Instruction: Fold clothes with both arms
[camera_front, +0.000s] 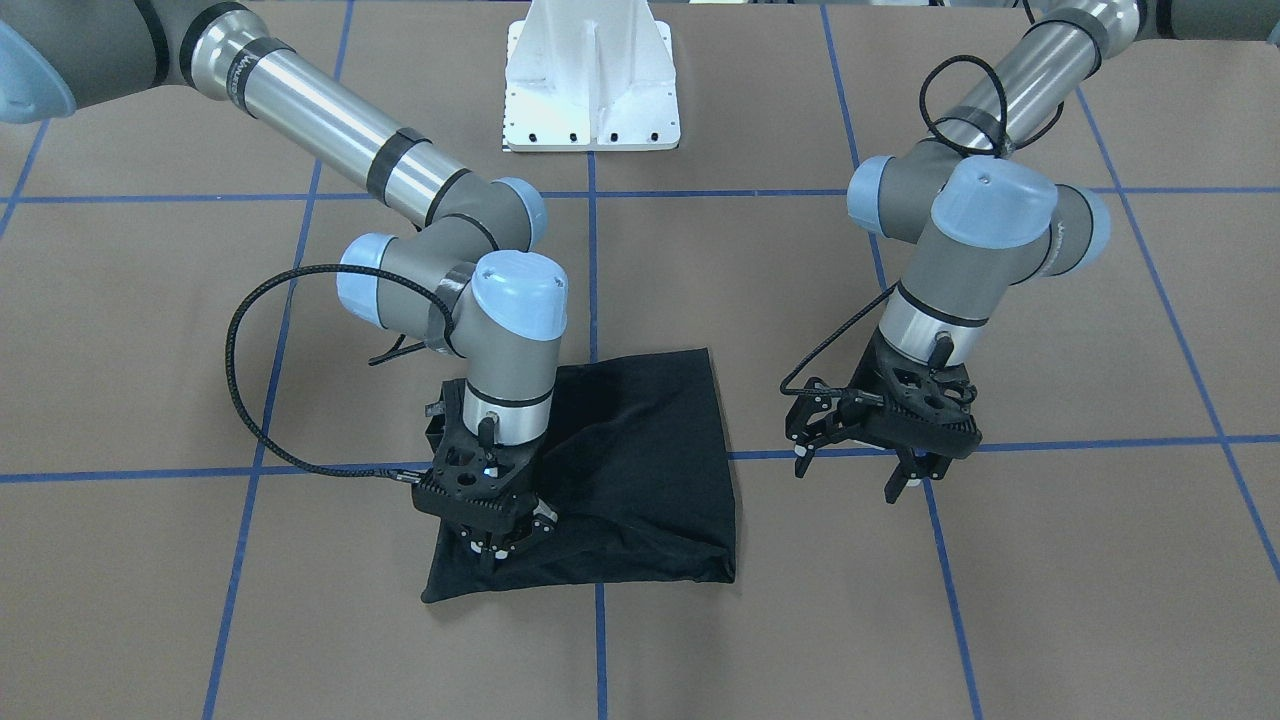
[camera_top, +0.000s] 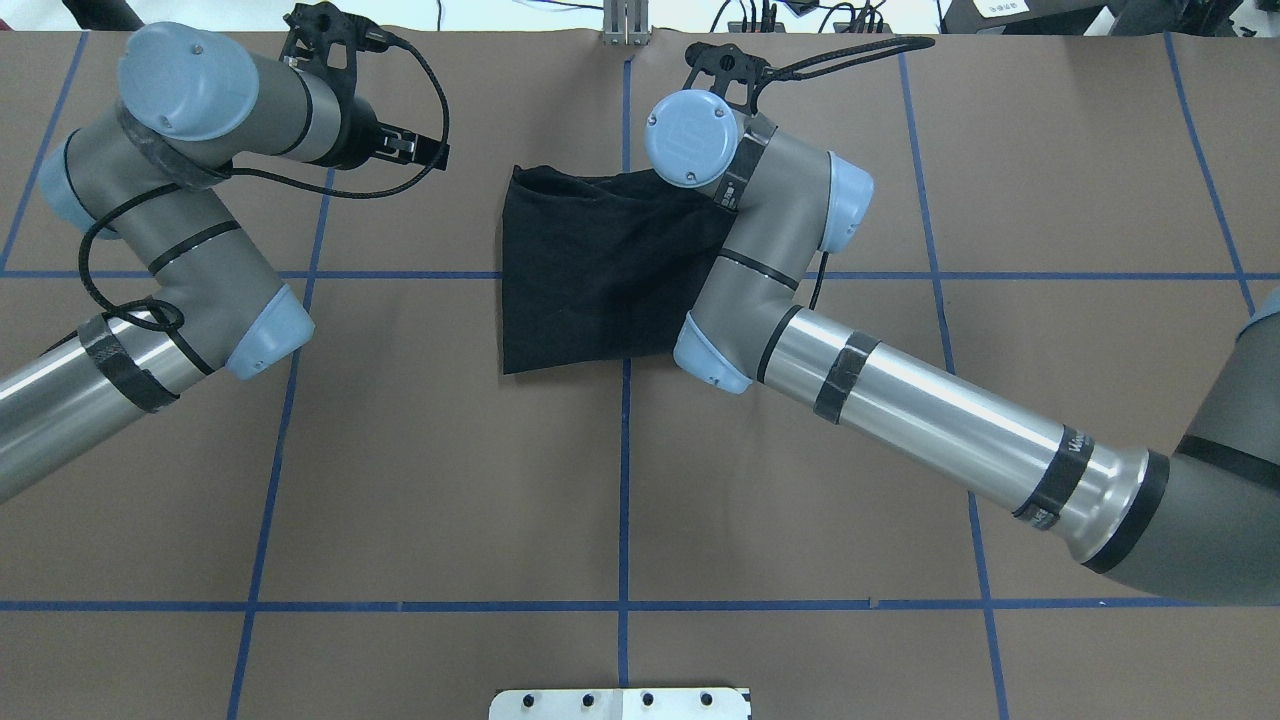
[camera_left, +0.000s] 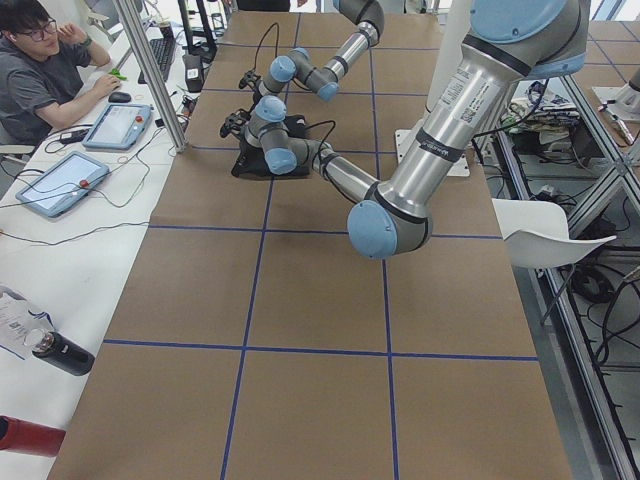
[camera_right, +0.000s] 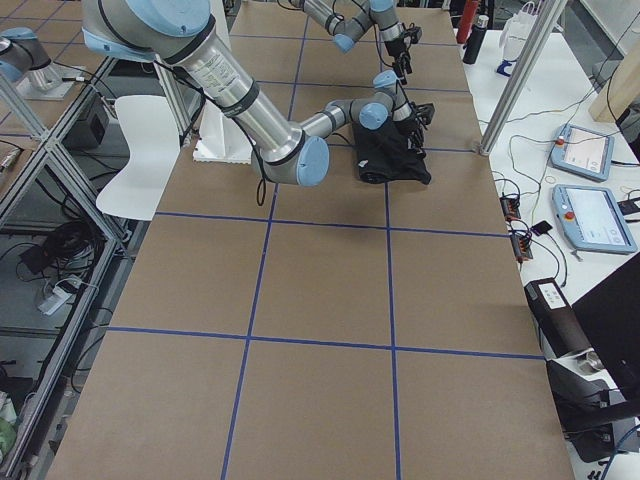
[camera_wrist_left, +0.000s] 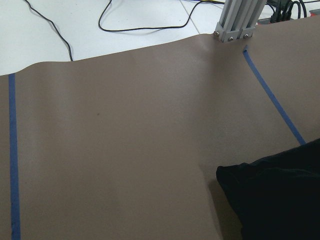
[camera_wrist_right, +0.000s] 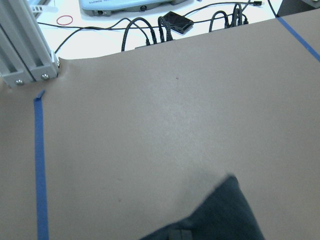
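Okay, the black T-shirt (camera_front: 640, 450) is down to a compact packet on the table (camera_front: 1000, 600), so by my reading most of the folding is done. No sleeves stick out and no print or collar shows, only plain black cloth in a rough four-sided shape. It lies on the far half of the table from me, straddling the centre blue tape line (camera_front: 597, 250).

My right hand (camera_front: 505, 535) is moving above the packet's far corner on my right side, fingers shut. I cannot tell whether they are pinching fabric or just closed on nothing (my right wrist view shows only a dark flap of shirt along its bottom edge). A crease runs from that corner along the far edge, which hints at some pull. My left hand (camera_front: 855, 468) hangs well apart from the shirt on its other side, fingers spread wide, holding nothing.

What's left, as I judge it: the far edge looks puffy and the sides are not square, so either one last fold or a tidy-up and a let-go.

As for direction, the packet is nearly as deep as it is wide. Its longest edge is the far one, running across the table from my right to my left, and the shape narrows toward my side. Which end was the neck I cannot say, with nothing but black showing
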